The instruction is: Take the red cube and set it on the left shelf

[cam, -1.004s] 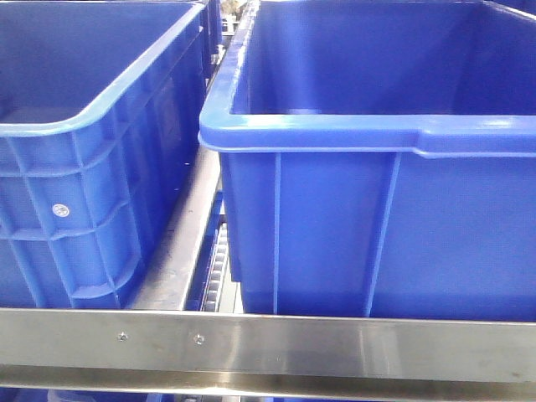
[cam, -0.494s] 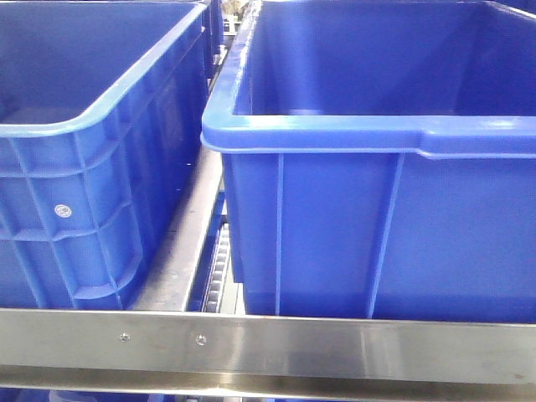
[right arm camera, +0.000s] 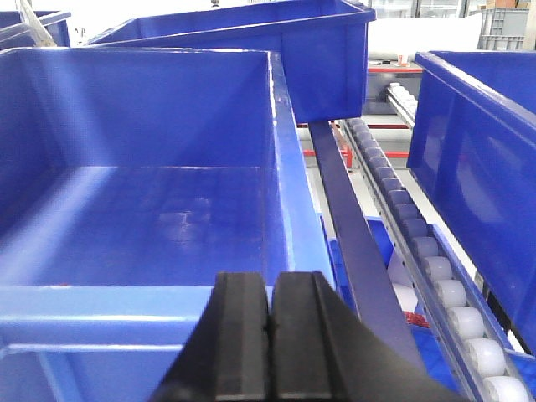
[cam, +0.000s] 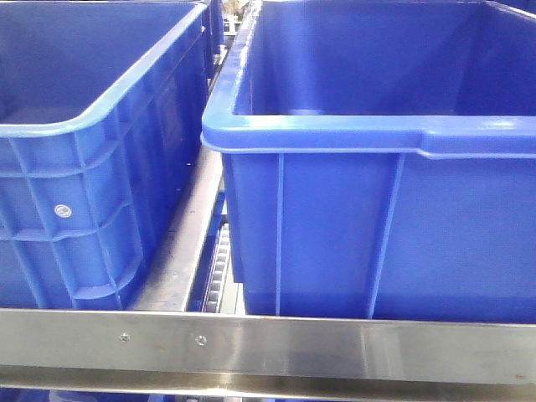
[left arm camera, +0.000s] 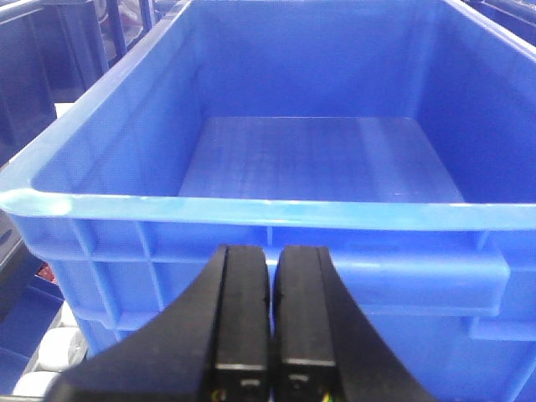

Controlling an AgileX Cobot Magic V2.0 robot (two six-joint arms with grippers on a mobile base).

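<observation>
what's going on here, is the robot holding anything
Nothing is held right now. Both arms face big blue crates on the steel shelf. The left gripper is shut and empty, aimed at a blue crate whose floor is bare. The right gripper is also shut and empty, at another crate beside a roller track. No red cube shows in any view.

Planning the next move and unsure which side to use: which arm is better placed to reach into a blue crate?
Left, tentatively. The left tool is shut and centred before an empty blue crate. The right tool, also shut, sits near the corner of another crate. No red cube shows.
</observation>
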